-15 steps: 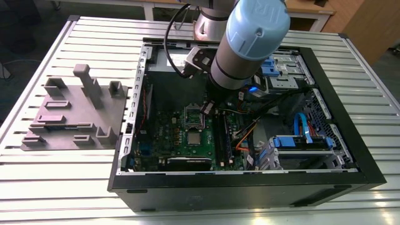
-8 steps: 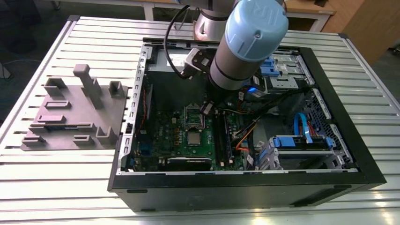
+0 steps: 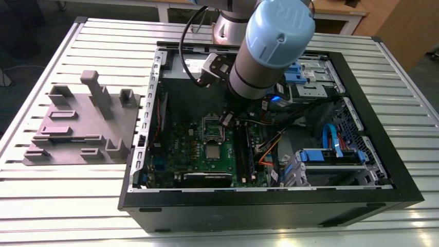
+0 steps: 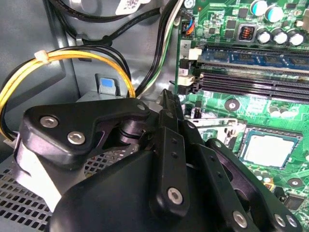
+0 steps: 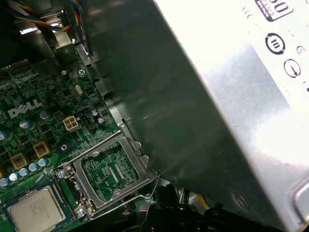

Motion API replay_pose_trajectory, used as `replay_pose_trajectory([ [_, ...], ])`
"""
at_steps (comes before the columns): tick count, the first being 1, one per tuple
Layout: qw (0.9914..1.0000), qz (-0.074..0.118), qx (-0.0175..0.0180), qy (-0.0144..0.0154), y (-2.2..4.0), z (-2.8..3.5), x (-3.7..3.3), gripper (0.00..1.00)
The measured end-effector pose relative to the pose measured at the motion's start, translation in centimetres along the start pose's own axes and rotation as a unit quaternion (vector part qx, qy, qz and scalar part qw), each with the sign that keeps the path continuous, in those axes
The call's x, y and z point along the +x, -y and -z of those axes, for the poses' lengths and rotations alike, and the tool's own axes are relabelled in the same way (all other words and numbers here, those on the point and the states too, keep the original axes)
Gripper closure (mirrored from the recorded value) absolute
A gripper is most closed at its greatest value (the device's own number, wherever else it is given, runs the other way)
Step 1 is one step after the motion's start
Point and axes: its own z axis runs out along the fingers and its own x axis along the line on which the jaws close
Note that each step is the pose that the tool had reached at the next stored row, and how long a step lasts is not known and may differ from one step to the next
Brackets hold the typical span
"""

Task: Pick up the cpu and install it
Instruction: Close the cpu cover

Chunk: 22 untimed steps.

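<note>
The cpu (image 3: 213, 152) lies flat in its socket on the green motherboard (image 3: 180, 146) inside the open computer case; its silver-grey top is plain in both wrist views (image 4: 268, 150) (image 5: 36, 210). Beside it the socket's metal lid (image 5: 113, 171) stands hinged open. My gripper (image 3: 226, 121) hangs low in the case over that lid, a short way from the cpu. In the second wrist view the black fingers (image 4: 168, 104) meet at their tips, so the gripper is shut with nothing between them.
A big grey metal box (image 5: 217, 96) stands close beside the gripper. Memory slots (image 4: 251, 72) and loose yellow and black cables (image 4: 72, 58) run nearby. Blue-trimmed drive cages (image 3: 329, 157) fill the case's right. A purple-grey tray (image 3: 82, 128) sits on the slatted table (image 3: 61, 206).
</note>
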Motion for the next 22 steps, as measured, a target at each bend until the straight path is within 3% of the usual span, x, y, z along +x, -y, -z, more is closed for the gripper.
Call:
replay_pose_trajectory([
  [3,1.0,0.0,0.0008,-0.0014,-0.01,-0.01,0.01,0.89],
  [9,0.99996,-0.001,0.004,-0.0081,-0.02,0.01,0.01,0.89],
  [16,0.99993,-0.001,0.0047,-0.0108,-0.1,0.22,-0.02,0.89],
  [22,0.9998,-0.002,0.0082,-0.0179,-0.15,0.41,-0.08,0.89],
])
